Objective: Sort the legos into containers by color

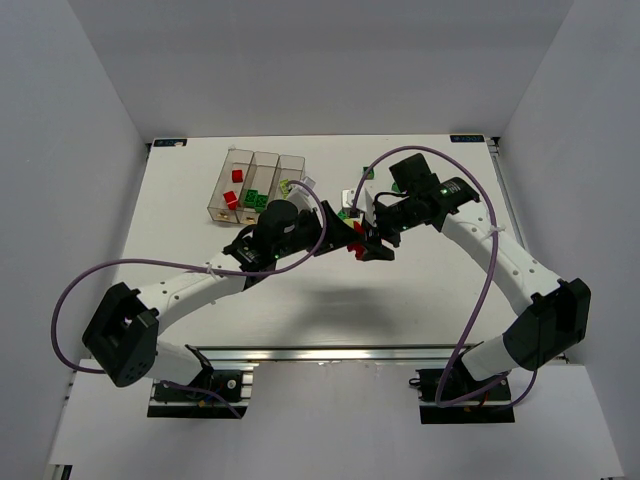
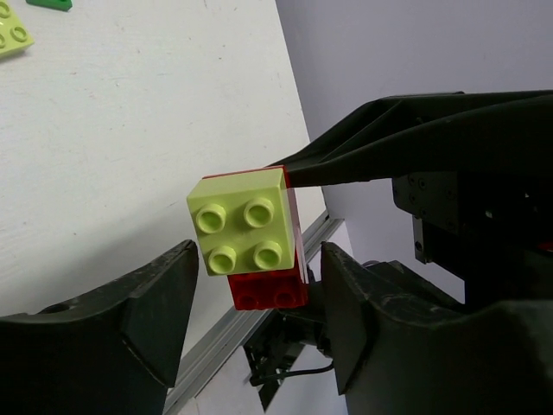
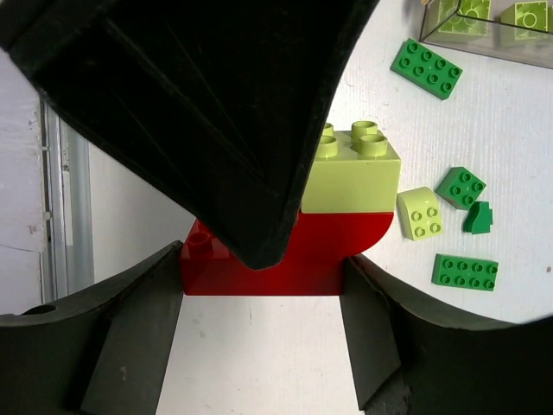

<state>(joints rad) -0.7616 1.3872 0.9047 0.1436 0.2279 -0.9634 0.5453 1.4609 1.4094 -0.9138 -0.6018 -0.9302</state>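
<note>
Stack: a pale yellow-green brick point(image 2: 246, 229) sits pressed onto a red brick point(image 3: 333, 251), lifted above the middle of the desk point(image 1: 300, 300), to the right of the containers point(image 1: 240, 150) and nearer than them.
Right end effector point(image 3: 262, 268): pinches the red brick by two opposite sides.
Left end effector point(image 2: 257, 259): its fingers flank the stack closely. They do not press on it yet.
Risk, no split: if the left fingers close on both bricks, pulling probably separates nothing.
Risk, drop: a sudden snap apart could fling a brick among the loose legos point(image 3: 465, 271) or off the desk.
Risk, clash: the fingers of both arms crowd the stack, so a skewed pull could jam them.
Risk, sorting: binning the stack unsplit would mix two colors.
</note>
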